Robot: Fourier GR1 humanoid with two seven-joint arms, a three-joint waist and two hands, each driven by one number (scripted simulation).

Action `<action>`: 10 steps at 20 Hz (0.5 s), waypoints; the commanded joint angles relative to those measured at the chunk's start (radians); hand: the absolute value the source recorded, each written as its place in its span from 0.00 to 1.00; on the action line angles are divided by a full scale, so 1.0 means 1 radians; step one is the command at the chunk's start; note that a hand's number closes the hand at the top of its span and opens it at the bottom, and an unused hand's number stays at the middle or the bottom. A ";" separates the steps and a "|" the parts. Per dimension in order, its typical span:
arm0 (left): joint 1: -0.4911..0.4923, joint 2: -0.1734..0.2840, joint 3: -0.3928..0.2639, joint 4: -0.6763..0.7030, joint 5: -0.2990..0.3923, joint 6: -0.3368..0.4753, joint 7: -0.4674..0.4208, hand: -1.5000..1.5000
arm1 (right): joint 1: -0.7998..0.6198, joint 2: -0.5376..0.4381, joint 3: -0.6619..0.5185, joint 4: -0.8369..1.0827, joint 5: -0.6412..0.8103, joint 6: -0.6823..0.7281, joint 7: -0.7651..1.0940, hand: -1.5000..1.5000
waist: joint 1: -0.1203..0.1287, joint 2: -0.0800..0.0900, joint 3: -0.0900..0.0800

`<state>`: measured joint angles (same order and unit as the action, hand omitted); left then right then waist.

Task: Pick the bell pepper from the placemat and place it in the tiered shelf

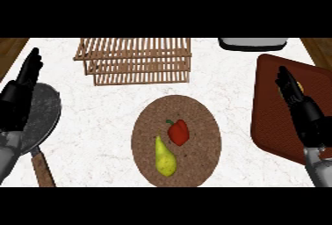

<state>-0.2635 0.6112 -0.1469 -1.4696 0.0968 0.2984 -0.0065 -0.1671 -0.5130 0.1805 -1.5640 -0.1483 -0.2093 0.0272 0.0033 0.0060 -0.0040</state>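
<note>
While the red bell pepper [179, 132] lies on the round brown placemat [194, 114], near its middle, no hand touches it. Its green stem points up and to the left. Just beside it, lower and to the left, a yellow-green pear [164, 158] lies on the same placemat, its narrow end almost touching the pepper. The placemat sits on the white marbled bench [103, 114], toward the near side. Well beyond it, at the far side of the bench, a little left of centre, stands the wooden slatted tiered shelf [135, 60], with nothing visible on its levels. To the right of the placemat lies a dark red-brown tray [276, 118] set at a slant, and the right hand [295, 94] shows over it, fingers straight and pointing up, released and holding nothing; something yellowish peeks out behind the hand, too hidden to name. At the left edge the left hand [23, 79] also shows with straight, released fingers, above a dark grey pan [42, 114] whose wooden handle [43, 169] runs toward the near edge. A grey and white object [253, 43] sits at the far right edge, cut off by the view.
</note>
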 commanded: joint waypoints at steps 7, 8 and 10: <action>0.172 -0.204 -0.022 0.144 0.222 -0.082 0.169 0.50 | -0.066 -0.235 0.002 0.113 0.283 -0.003 0.007 1.00 | 0.005 0.020 -0.019; 0.155 -0.239 -0.039 0.160 0.245 -0.097 0.205 0.50 | -0.085 -0.121 0.027 0.144 0.240 -0.041 0.065 1.00 | 0.013 0.013 -0.002; 0.212 -0.251 -0.039 0.151 0.261 -0.111 0.203 0.50 | -0.087 0.013 0.010 0.196 0.134 -0.037 0.037 1.00 | 0.018 0.000 0.004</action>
<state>-0.1143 0.4173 -0.1732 -1.3397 0.2985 0.2163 0.1551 -0.2585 -0.5583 0.1832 -1.4547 -0.0186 -0.2182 0.0342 0.0176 0.0110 -0.0044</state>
